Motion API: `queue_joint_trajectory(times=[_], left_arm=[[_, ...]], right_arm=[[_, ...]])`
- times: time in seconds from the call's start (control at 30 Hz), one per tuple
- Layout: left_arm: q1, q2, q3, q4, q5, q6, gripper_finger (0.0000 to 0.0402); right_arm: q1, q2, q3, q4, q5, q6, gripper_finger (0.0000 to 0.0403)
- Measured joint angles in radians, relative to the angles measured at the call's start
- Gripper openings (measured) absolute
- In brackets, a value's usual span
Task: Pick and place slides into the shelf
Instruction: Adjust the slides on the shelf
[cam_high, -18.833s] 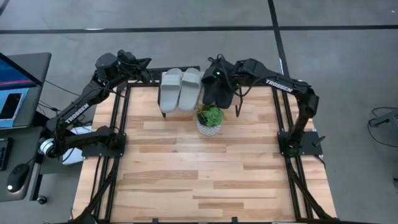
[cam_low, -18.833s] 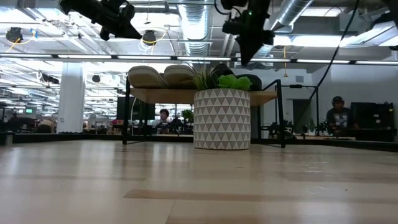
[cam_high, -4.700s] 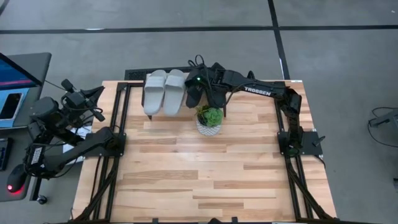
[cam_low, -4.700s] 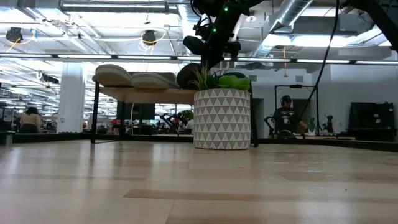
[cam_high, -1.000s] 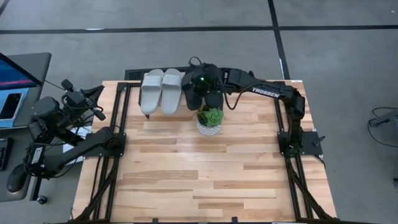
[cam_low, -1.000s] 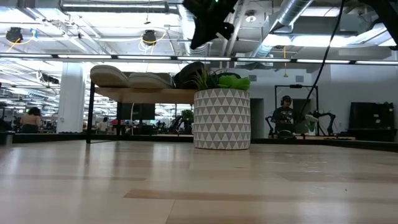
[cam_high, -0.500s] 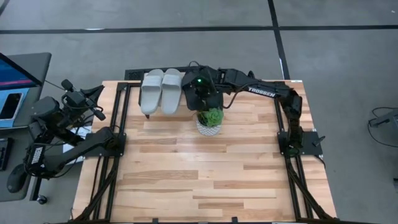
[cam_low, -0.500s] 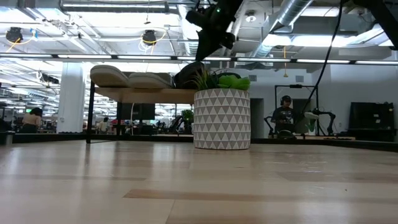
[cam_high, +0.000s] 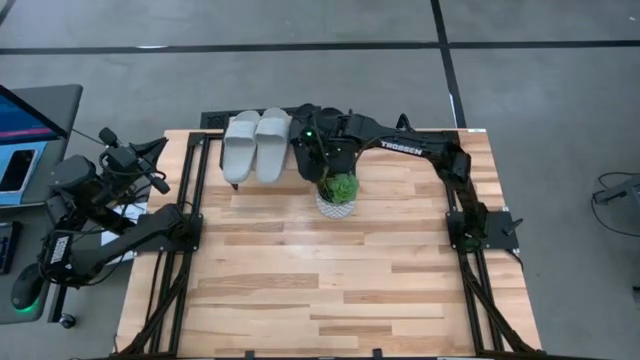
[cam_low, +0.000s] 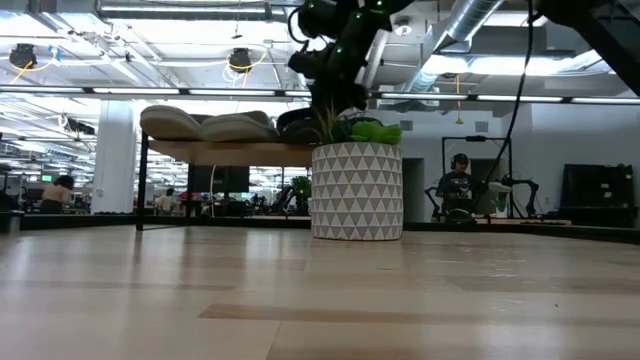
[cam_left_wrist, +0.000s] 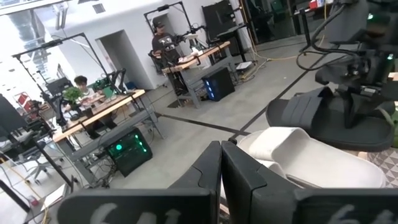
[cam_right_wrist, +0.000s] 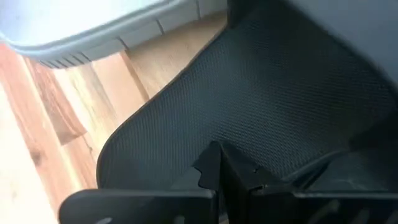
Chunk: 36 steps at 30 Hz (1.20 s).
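Right gripper (cam_high: 312, 158), fingers together, seemingly against black slide (cam_right_wrist: 261, 118).

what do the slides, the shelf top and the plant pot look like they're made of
Grey slides: likely moulded foam or rubber, matte, smooth rounded one-piece shape. Black slide: similar, with a fine dotted texture on the footbed. Shelf top: light wood plank, grain showing. Pot: probably ceramic or plastic, white with grey triangle pattern.

You're looking at two light grey slides (cam_high: 256, 145) beside a black slide (cam_right_wrist: 261, 118) on the pale wooden shelf (cam_low: 250, 153); the pot (cam_low: 357, 191) wears white-and-grey triangles, its plant (cam_high: 340, 187) bright green.
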Motion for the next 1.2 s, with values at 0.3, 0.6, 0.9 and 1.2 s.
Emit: queue_joint_trajectory(times=[0.3, 0.6, 0.9, 1.2], left_arm=[[0.000, 0.000, 0.000, -0.005, 0.000, 0.001, 0.0000], [0.000, 0.000, 0.000, -0.006, 0.000, 0.000, 0.0000], [0.000, 0.000, 0.000, -0.006, 0.000, 0.000, 0.0000], [0.000, 0.000, 0.000, -0.006, 0.000, 0.000, 0.0000]], right_arm=[[-0.009, 0.016, -0.004, 0.047, -0.058, 0.014, 0.0000], [-0.016, -0.018, -0.009, 0.069, -0.047, 0.012, 0.0000], [-0.016, -0.084, -0.012, 0.089, -0.015, -0.005, 0.0000], [-0.009, -0.096, -0.011, 0.111, 0.081, -0.024, 0.0000]])
